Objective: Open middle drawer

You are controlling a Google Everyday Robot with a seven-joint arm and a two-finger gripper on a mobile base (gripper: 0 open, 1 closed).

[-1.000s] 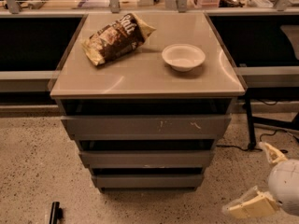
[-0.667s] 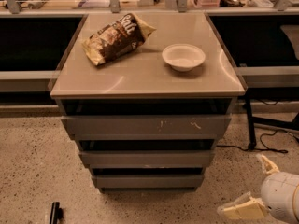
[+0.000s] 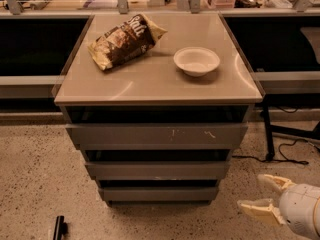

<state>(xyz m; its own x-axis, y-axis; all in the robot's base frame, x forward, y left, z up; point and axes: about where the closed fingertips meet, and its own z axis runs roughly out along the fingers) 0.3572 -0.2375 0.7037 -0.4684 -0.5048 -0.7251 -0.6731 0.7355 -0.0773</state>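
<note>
The middle drawer [image 3: 157,170] is a plain grey handleless front with a faint pale scuff on its lower edge. It sits shut between the wider top front [image 3: 157,135], which has white scratch marks, and the narrow bottom front [image 3: 159,193]. My gripper [image 3: 260,194] is low at the bottom right, in the air well above the floor. It is to the right of the drawer unit and apart from it. Its two pale fingers [image 3: 256,209] are spread and hold nothing.
A brown chip bag [image 3: 125,40] and a white bowl [image 3: 196,60] lie on the cabinet top [image 3: 150,81]. Black cables [image 3: 280,156] and a stand leg [image 3: 267,134] run along the floor at the right. A small black object [image 3: 59,228] lies on the floor at the bottom left.
My gripper has shifted a little left and lower, toward the drawer unit's bottom right corner. The drawers, bag and bowl have not moved.
</note>
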